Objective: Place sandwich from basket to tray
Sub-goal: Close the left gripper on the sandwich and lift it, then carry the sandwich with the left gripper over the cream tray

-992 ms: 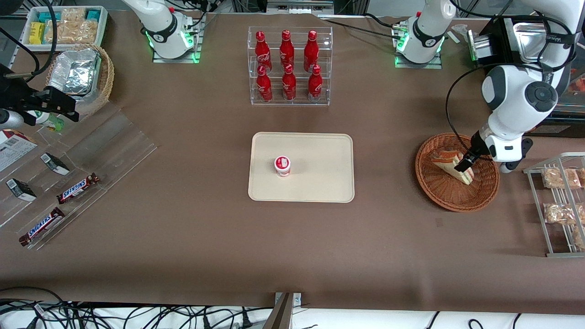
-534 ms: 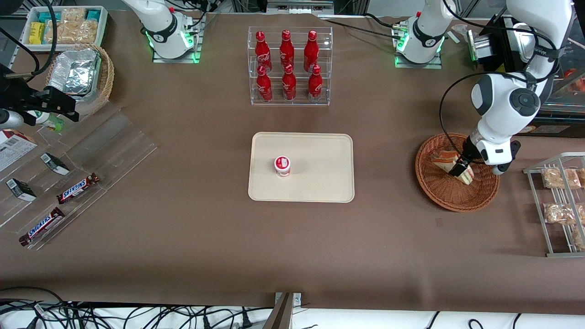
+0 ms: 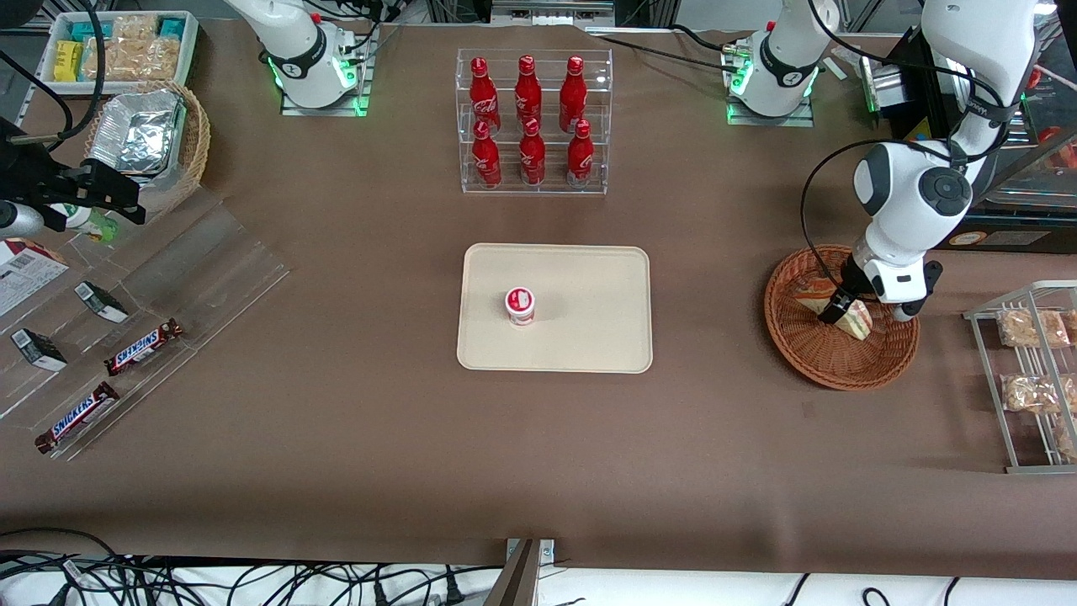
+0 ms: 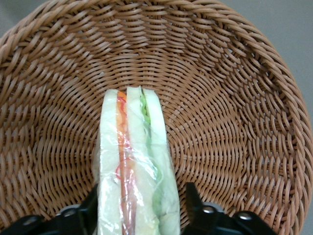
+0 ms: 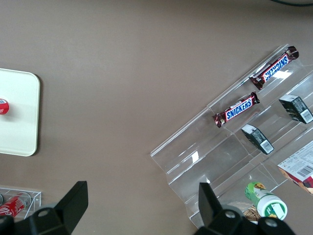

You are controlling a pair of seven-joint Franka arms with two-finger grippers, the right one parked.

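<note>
Sandwich point(image 4: 133, 166) standing on edge in the basket point(image 4: 230, 98), long axis running from the gripper point(image 4: 139, 208) toward the basket's middle, narrow end pointing away from the gripper. Fingers point(image 4: 191, 203) spread a little wider than the sandwich, one beside each bread face, closing on it. Tray point(image 3: 589, 278) well apart from the basket, holding a small red-lidded cup point(image 3: 520, 305).
</note>
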